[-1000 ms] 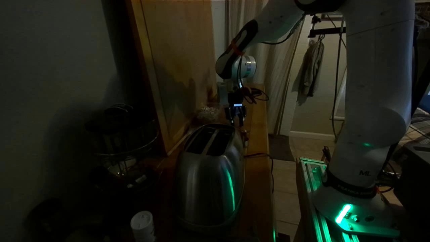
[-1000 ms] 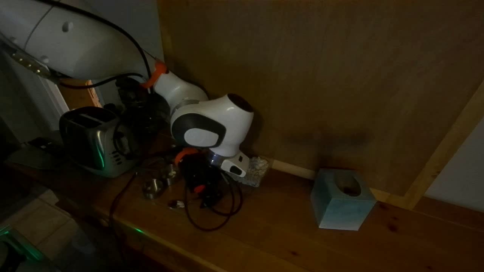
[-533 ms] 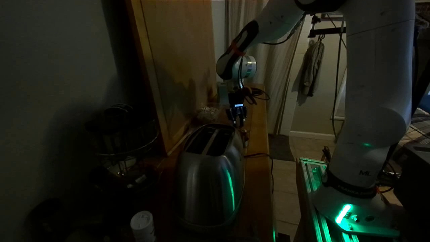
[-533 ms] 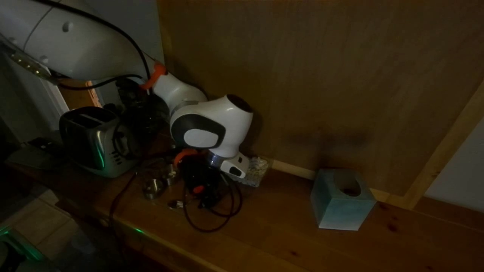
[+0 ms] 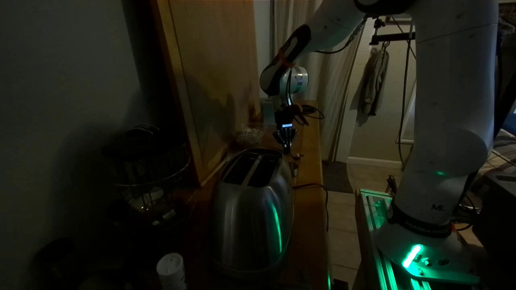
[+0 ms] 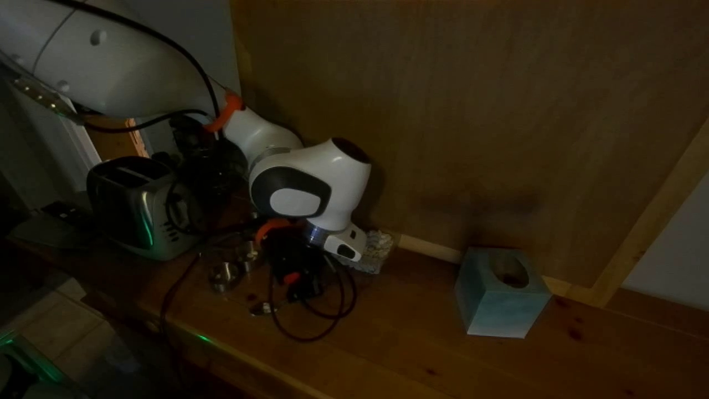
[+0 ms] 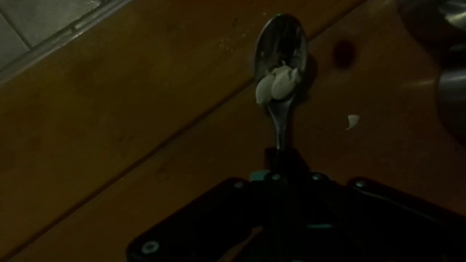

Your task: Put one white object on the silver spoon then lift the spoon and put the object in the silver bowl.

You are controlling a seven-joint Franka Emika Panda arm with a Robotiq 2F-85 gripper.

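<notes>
"On the wooden counter (image 7: 164,91), or barely above it — I can't tell which — the silver spoon (image 7: 280,109) has its hollow side up. And the gripper (image 7: 281,155)?"

"Pinching the spoon's handle, a little way back from the neck. A fair place, I'd judge: the metal should be stiff and light, but it's thin and smooth, so it might roll in the grip."

"What about the load?"

"The white objects (image 7: 284,83), two big ones with smaller bits, sit at the handle end of the spoon's hollow, one of them jutting past the rim. They look light and perhaps brittle; a slight tilt could shed them. That's more than the one asked for, too."

"And that white fragment (image 7: 352,121)?"

"Lying loose on the wood, apart from the spoon."

"Where should the load go?"

"In an exterior view a silver bowl (image 6: 222,286) stands close by, its inside too dim to read. Just beside it, a second metal bowl (image 6: 248,266) seems to hold pale pieces (image 6: 251,254). I can't say which the task means."

"The clear tub (image 6: 365,269)?"

"Heaped with pale bits (image 6: 379,242), as both exterior views show; likely the supply, so nothing to touch during the carry."
</notes>
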